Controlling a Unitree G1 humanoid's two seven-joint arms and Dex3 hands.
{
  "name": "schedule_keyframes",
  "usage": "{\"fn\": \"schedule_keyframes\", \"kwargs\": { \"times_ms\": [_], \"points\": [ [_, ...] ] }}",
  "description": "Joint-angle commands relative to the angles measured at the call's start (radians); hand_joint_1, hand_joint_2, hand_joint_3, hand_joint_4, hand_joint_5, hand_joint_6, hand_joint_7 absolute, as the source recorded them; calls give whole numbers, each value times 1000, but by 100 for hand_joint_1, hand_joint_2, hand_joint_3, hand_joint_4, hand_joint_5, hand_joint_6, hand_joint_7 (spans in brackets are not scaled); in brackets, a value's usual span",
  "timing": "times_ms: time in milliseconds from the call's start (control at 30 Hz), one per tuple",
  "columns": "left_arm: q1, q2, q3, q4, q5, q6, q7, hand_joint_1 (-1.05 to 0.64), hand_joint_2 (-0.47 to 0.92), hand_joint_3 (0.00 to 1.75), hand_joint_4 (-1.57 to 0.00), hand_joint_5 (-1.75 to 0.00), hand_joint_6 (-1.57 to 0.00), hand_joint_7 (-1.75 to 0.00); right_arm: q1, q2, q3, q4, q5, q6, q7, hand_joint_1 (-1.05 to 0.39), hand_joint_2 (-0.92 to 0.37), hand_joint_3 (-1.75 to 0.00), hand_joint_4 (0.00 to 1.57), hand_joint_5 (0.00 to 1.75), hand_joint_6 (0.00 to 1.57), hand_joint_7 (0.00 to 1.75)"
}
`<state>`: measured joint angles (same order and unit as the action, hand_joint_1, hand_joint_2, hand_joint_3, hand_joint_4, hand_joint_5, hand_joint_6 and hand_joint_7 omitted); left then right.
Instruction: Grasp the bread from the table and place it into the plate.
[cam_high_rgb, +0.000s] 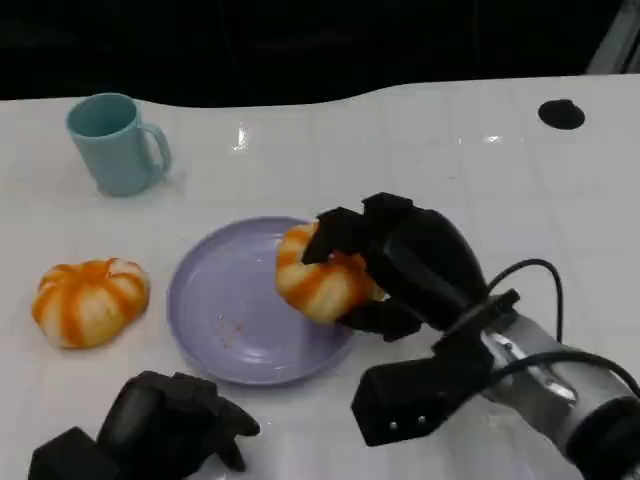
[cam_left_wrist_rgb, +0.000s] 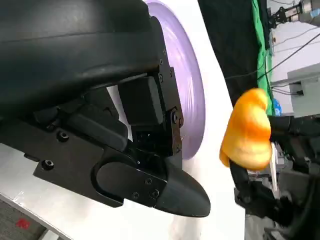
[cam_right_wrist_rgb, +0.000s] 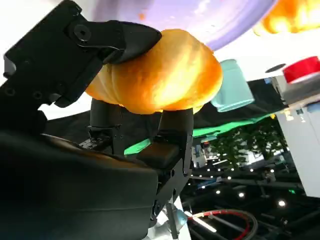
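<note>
Right hand (cam_high_rgb: 385, 265) had the bread (cam_high_rgb: 318, 275) gripped, hovering over the plate's (cam_high_rgb: 215, 320) right edge. I'd have nudged it toward the middle, lowered it, then let go. Left hand (cam_high_rgb: 165, 425) sat idle at the table's near edge, fingers curled, holding nothing

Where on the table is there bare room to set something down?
Bare table lies between the teal mug and the black disc, behind the plate. It is crowded at the plate's right edge, where the right hand holds bread; another bread sits beside the plate.
</note>
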<state>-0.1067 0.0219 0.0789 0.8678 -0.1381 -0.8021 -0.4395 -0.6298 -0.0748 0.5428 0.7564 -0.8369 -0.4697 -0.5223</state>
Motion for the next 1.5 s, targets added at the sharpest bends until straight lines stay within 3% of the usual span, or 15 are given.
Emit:
{"fn": "schedule_keyframes", "kwargs": {
  "times_ms": [33,167,267,300,333,400,467,533,633,767,1033,1200,1400,1500],
  "points": [
    [14,13,-1,5,4,-12,-4,-105,92,11,-129,-103,-150,-35,-73,39,19,112,2,-14,-53,-11,-34,-122,94,175,74,170],
    [16,13,-3,2,8,-6,3,-105,92,11,-130,-103,-151,-36,-121,72,31,212,12,-44,-76,-11,-39,-119,93,175,78,164],
    [15,11,-3,3,7,-11,3,-105,92,12,-130,-103,-151,-36,-142,86,37,251,17,-34,-50,-14,-46,-107,89,163,85,126],
    [14,10,-3,1,6,-9,3,-105,92,12,-130,-103,-151,-36,-148,90,40,261,17,-25,-39,-16,-50,-90,91,142,89,100],
    [13,9,-3,1,5,-6,3,-105,92,12,-130,-103,-151,-36,-155,91,47,266,14,-11,-5,-19,-60,-66,84,110,88,61],
    [9,9,-3,3,6,-1,5,-105,92,11,-130,-103,-151,-36,-165,86,60,266,13,11,77,-26,-77,-34,60,52,73,18],
    [5,7,-4,5,8,-3,7,-105,92,11,-130,-103,-151,-36,-169,73,77,245,4,42,156,-34,-87,-16,39,26,54,5],
    [2,5,-5,6,10,-10,8,-105,92,12,-129,-102,-150,-35,-165,58,89,213,0,61,207,-43,-91,-8,26,15,42,1],
    [0,3,-7,5,14,-3,12,-105,92,12,-129,-102,-150,-35,-147,36,98,160,4,76,267,-55,-92,-8,17,11,33,0],
    [4,0,-13,-9,25,6,27,-105,92,12,-130,-102,-151,-36,-107,9,89,72,32,85,330,-65,-92,-17,13,11,27,0],
    [16,-8,-21,-14,23,-19,28,-105,92,13,-128,-101,-149,-35,-4,-49,57,-135,88,107,433,-69,-92,-17,12,13,25,0],
    [13,-11,-15,29,14,-30,21,-105,92,12,-129,-102,-150,-35,95,-100,0,-231,161,19,420,-66,-92,-18,19,17,28,1],
    [-3,-5,-11,37,-6,-16,6,-105,92,10,-131,-101,-151,-35,209,-119,-112,-318,384,-103,489,-58,-92,-13,37,32,45,9],
    [-1,2,-10,37,-4,-22,6,-105,92,10,-131,-101,-150,-35,264,-124,-152,-369,467,-137,524,-55,-92,-13,35,55,53,14]
  ]
}}
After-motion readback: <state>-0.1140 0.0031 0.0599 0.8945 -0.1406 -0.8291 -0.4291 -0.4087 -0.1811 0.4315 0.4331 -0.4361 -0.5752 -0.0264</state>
